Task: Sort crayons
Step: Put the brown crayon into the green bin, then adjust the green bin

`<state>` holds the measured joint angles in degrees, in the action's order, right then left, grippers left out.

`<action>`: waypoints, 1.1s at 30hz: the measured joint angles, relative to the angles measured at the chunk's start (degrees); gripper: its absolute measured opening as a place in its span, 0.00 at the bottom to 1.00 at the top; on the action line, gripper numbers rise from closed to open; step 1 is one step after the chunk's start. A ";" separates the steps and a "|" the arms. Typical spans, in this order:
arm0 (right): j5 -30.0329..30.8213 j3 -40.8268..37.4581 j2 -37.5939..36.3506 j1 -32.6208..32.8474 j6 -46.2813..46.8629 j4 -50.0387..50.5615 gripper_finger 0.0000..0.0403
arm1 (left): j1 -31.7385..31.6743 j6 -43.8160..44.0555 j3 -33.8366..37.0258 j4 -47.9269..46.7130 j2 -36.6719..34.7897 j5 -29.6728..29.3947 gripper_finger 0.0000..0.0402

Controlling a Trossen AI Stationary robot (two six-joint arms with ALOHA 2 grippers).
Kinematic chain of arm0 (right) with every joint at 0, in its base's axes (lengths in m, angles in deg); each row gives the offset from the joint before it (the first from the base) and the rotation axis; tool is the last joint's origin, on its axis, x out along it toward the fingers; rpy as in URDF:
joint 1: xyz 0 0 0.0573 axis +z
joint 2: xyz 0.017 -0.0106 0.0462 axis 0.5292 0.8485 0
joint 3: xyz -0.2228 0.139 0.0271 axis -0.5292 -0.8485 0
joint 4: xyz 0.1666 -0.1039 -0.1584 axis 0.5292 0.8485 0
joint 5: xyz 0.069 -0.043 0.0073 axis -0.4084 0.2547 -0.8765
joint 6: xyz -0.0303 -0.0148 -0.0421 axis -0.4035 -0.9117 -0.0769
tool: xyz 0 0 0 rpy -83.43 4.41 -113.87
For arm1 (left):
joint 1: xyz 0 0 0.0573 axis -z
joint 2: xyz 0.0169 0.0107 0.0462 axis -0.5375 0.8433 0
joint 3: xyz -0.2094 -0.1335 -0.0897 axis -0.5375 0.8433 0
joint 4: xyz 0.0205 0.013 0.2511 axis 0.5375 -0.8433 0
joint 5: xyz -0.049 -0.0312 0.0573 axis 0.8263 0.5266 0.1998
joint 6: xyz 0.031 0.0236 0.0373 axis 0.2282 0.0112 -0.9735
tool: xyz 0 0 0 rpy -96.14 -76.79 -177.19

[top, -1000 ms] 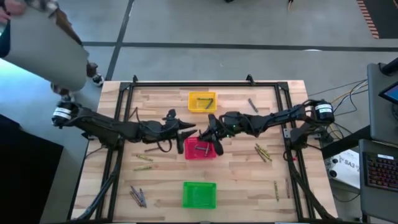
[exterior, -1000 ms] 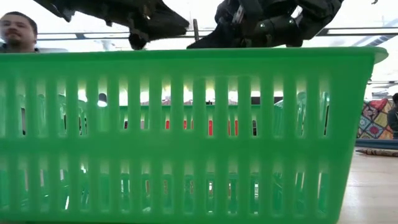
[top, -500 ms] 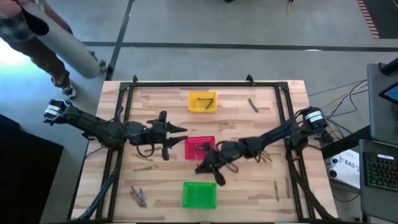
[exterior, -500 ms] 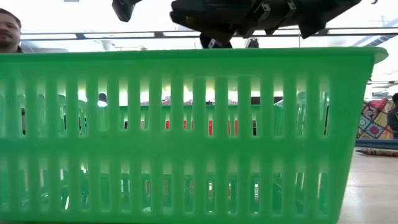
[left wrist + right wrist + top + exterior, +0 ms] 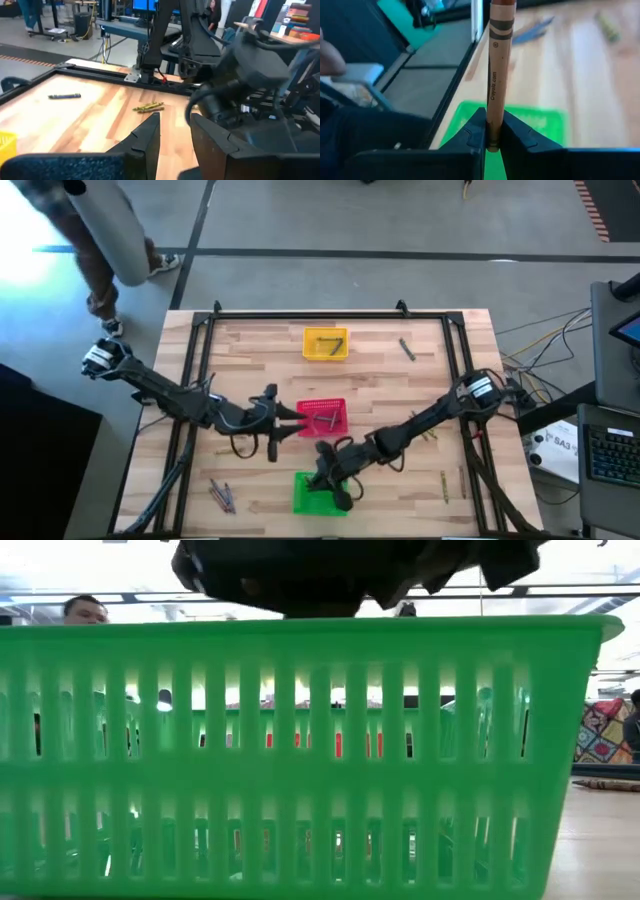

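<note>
My right gripper hovers over the far edge of the green basket, shut on a brown crayon. My left gripper is open with nothing between its fingers, just left of the red basket, which holds crayons. The yellow basket at the far middle also holds crayons. Loose crayons lie on the wooden table: one grey at the far right, a bunch at the near left, others at the right. In the low view the green basket fills the picture. My right gripper pinches the brown crayon by one end between its two fingers. The crayon stands across the fingers and sticks up toward the wrist camera. It is lifted clear, above the green basket.
A black frame runs around the table's edges. A person stands beyond the far left corner. My right arm crosses close in front of my left gripper. Bare wood lies between the yellow basket and the red one.
My right gripper has swung from over the red basket toward the table's near edge and sunk a little, carrying the crayon to above the green basket. My left gripper has drifted toward the near edge beside the red basket. The person has walked along the far left.
</note>
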<state>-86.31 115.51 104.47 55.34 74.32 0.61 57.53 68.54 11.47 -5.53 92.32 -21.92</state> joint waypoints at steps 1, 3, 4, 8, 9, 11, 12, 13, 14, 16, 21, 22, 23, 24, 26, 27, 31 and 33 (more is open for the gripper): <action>0.87 0.94 0.46 0.48 0.33 1.95 0.08 | 0.95 0.20 0.00 -0.03 0.02 -1.11 0.22; 4.54 2.30 0.57 1.45 0.64 8.68 0.11 | 2.68 0.34 0.00 0.06 -0.13 -3.65 0.22; 7.31 3.12 0.75 1.79 0.64 12.19 0.12 | 3.70 0.34 0.00 0.08 -0.29 -4.92 0.22; 19.17 3.75 0.76 3.12 1.91 22.82 0.20 | 6.75 0.35 0.00 -0.36 -0.40 -8.65 0.22; 20.60 3.68 0.75 3.39 2.45 23.21 0.22 | 7.36 0.52 0.02 -0.81 -0.34 -9.00 0.22; 21.85 3.29 0.10 3.88 3.25 23.44 0.27 | 7.99 1.95 0.01 -1.74 -0.07 -9.16 0.22; 22.05 3.25 -0.33 4.04 3.51 23.15 0.30 | 8.26 3.07 0.02 -3.19 -0.07 -9.19 0.22; 22.04 3.25 -0.92 4.17 3.61 22.97 0.32 | 8.36 4.35 0.02 -4.38 -0.07 -9.23 0.22; 22.05 3.25 -1.56 4.30 3.64 23.02 0.34 | 8.36 5.70 0.02 -5.67 -0.07 -9.71 0.22; 22.16 3.25 -2.80 4.72 3.47 22.45 0.37 | 8.34 8.33 0.02 -8.59 -0.17 -10.95 0.22; 23.13 2.99 -6.14 6.17 0.94 22.60 0.41 | 8.30 11.27 0.04 -13.90 -0.18 -15.57 0.22; 23.62 2.94 -6.52 6.42 0.54 22.64 0.42 | 8.30 11.31 0.04 -14.28 -0.18 -16.37 0.22; 23.93 2.86 -7.07 6.58 0.10 22.65 0.42 | 8.30 11.31 0.04 -14.43 -0.22 -17.17 0.22; 24.58 2.69 -7.51 6.79 -0.28 22.96 0.42 | 8.27 11.29 0.04 -14.76 -0.29 -17.62 0.22; 25.43 2.44 -8.15 6.89 -0.92 23.13 0.42 | 8.19 10.87 0.04 -14.76 -0.52 -17.67 0.22; 25.90 2.44 -8.45 6.89 -1.09 23.02 0.42 | 8.16 10.63 0.04 -14.82 -0.76 -17.69 0.22; 27.16 2.37 -9.80 6.87 -1.67 23.10 0.41 | 7.88 9.06 -0.37 -15.13 -2.05 -17.69 0.22; 28.65 2.33 -10.28 6.87 -2.69 23.17 0.41 | 7.82 8.15 -1.03 -15.63 -2.65 -17.76 0.22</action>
<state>-57.66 117.84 94.19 62.21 71.63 23.78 65.35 76.69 10.44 -21.15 89.67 -39.68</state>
